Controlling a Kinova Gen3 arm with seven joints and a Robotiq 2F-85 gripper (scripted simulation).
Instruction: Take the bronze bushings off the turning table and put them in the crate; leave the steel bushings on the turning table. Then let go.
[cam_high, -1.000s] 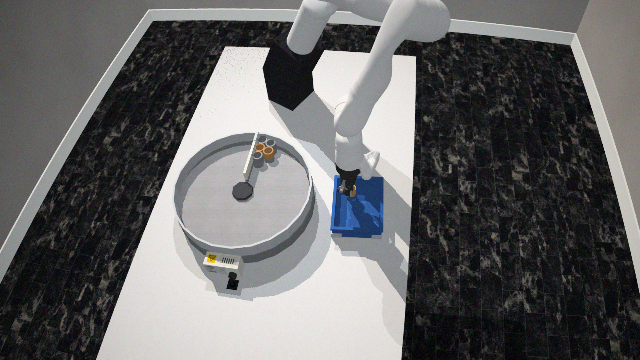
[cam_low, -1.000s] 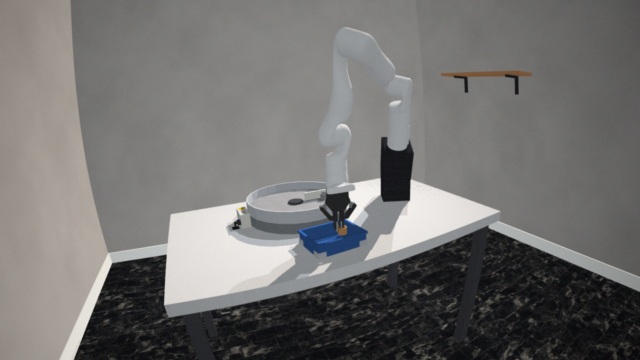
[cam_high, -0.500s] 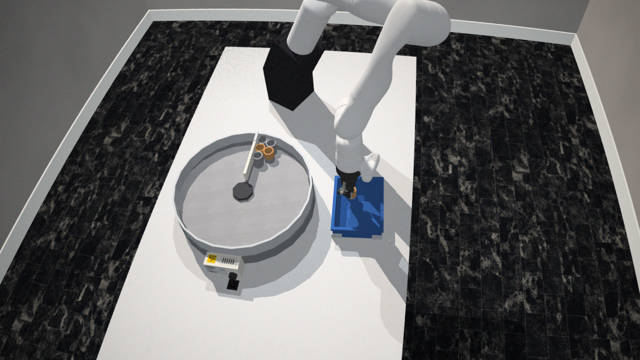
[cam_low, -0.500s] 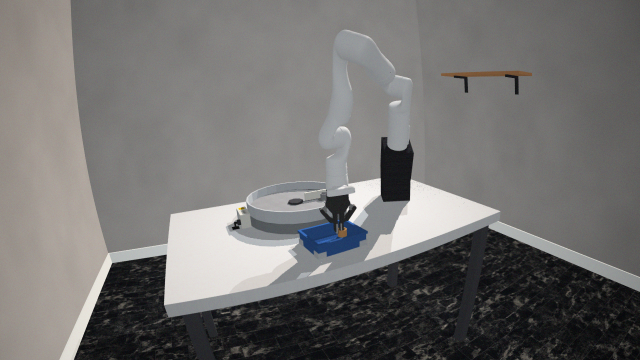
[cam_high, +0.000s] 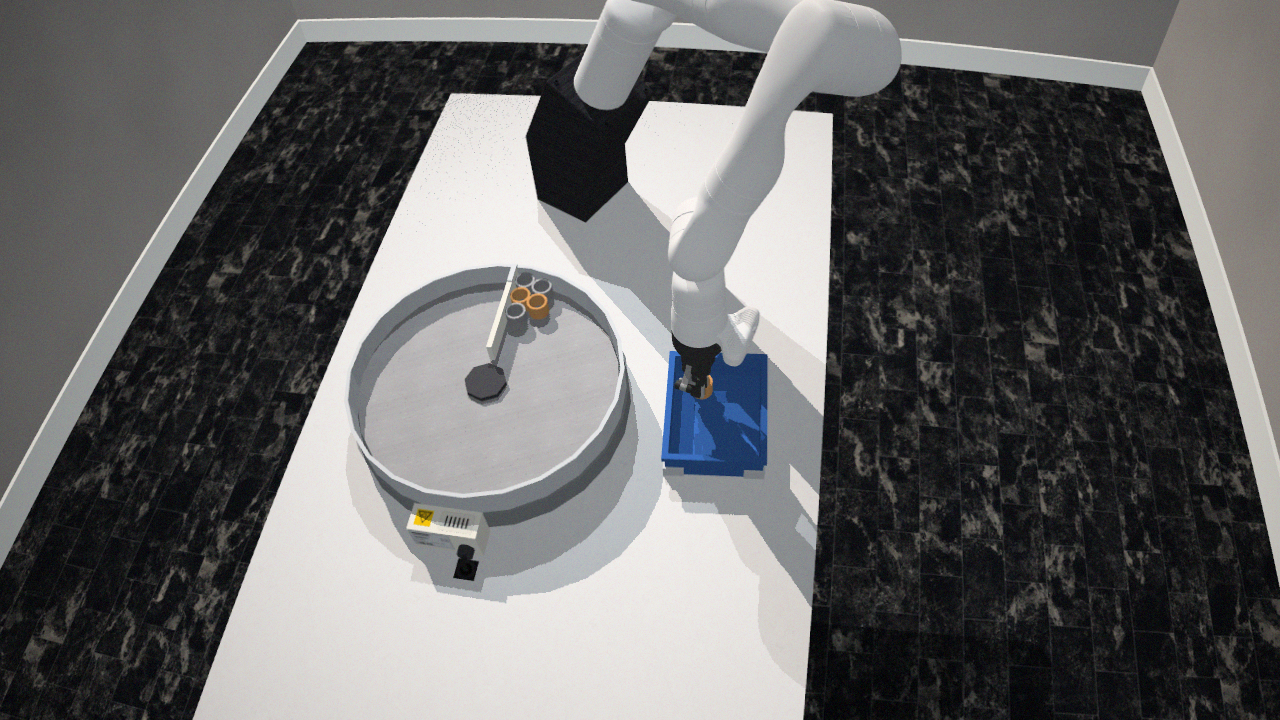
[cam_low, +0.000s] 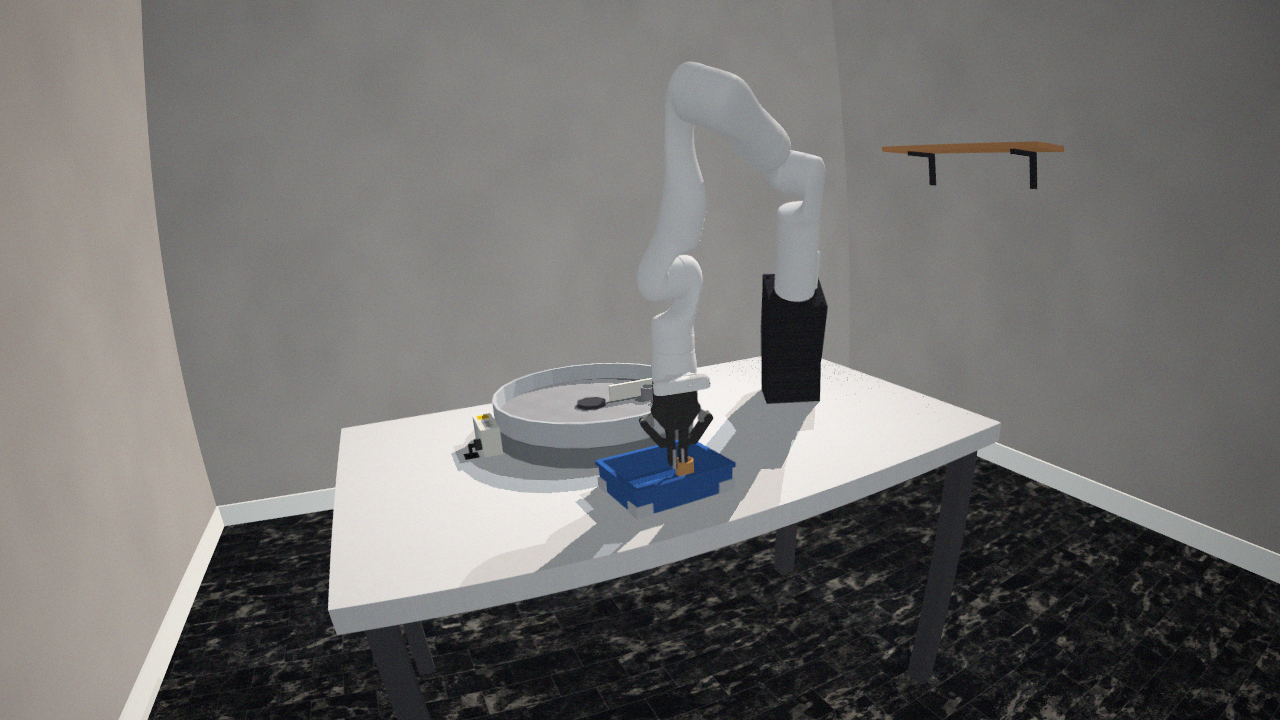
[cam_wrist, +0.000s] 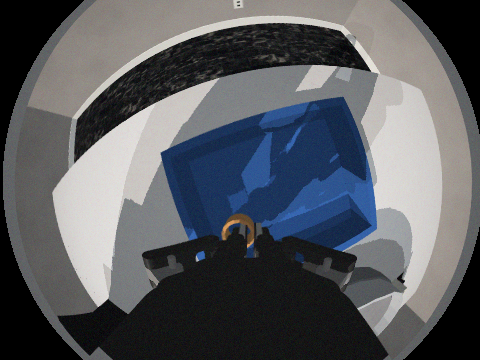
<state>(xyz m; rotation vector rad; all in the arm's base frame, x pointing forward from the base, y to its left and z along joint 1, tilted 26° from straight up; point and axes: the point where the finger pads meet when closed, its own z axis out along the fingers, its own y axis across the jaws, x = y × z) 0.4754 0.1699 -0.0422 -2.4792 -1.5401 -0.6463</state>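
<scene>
Holding a bronze bushing (cam_high: 706, 386) clamped between its jaws, the gripper (cam_high: 693, 383) is hanging inside the crate (cam_high: 751, 429).

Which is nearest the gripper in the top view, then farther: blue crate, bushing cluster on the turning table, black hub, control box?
From the gripper, shut on a bronze bushing:
1. Blue crate, directly under it.
2. Bushing cluster, at the turning table's far edge.
3. Black hub, at the table's centre; close to 2.
4. Control box, at the near side.
</scene>
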